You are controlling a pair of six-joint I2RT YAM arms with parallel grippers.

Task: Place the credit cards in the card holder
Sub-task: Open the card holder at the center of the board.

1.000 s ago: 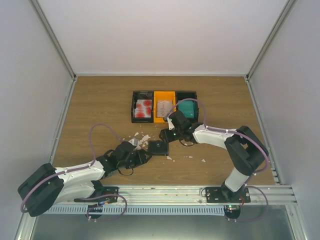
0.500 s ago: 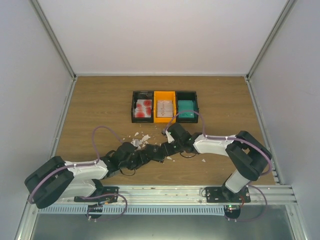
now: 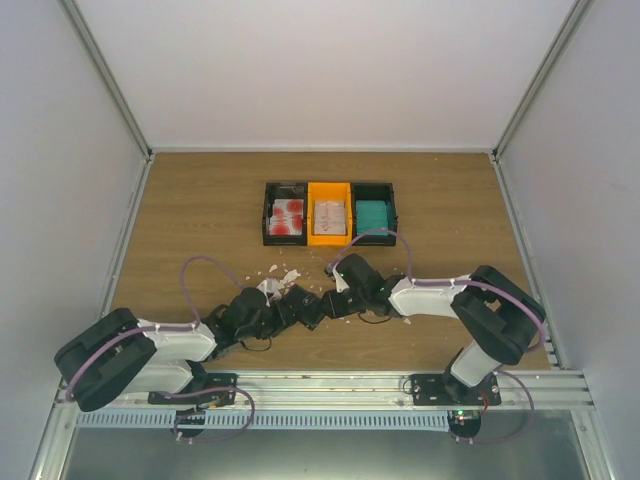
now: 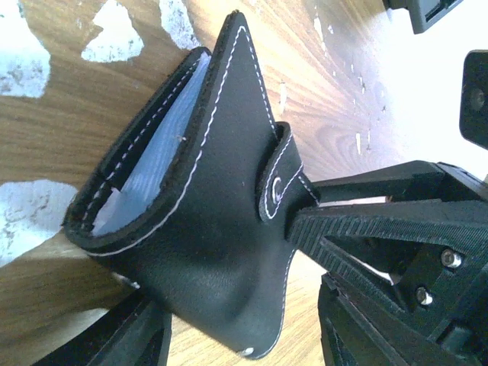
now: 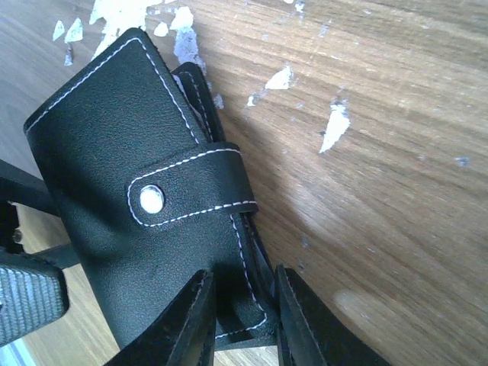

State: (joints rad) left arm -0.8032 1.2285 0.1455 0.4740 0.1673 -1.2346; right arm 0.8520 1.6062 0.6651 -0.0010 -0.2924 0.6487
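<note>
Left wrist view: the card holder (image 4: 206, 229) tilts over the desk (image 4: 46, 130), splayed, with clear sleeves inside. Its lower edge shows between the left fingers (image 4: 130, 339); whether they press it I cannot tell. The right fingers (image 5: 194, 320) pinch its cover edge below the snap strap (image 5: 191, 194). From above, both arms partly hide it; credit cards (image 3: 288, 217) lie in bins (image 3: 330, 240) behind.

The place reads as a robotics lab test cell, not a home or a shop. A brown wood-grain bench (image 3: 200, 200) is boxed in on three sides by plain white panels (image 3: 330, 70) set in bare aluminium frame posts (image 3: 105, 75). A white-and-black left robot arm (image 3: 170, 340) and its twin, the right robot arm (image 3: 430, 297), trail loose purple cables (image 3: 203, 258) and are bolted to a slotted metal rail (image 3: 330, 383) at the near edge. A tidy row of three small open-topped plastic bins (image 3: 329, 186), black, orange and black, stands mid-bench.
</note>
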